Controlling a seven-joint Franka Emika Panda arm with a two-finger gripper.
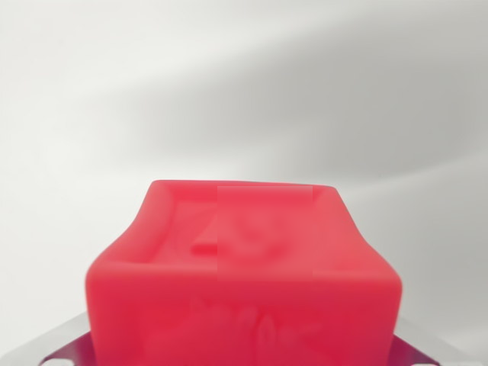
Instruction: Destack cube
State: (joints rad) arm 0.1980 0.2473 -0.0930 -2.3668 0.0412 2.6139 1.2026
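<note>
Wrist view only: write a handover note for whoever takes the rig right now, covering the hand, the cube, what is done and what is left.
Hand: only bits of metal show at the bottom corners; I cannot tell whether it is open or shut.
Cube: a red cube fills the lower middle of the wrist view, very close to the camera, its recessed top face towards us. It seems to sit between the metal parts, but contact is hidden.
Surroundings: a plain pale surface behind; no second cube or stack is visible.
Done: cannot confirm from this view whether the cube has been lifted off.
Left: check the grip, then set the cube down apart from its stack.
</note>
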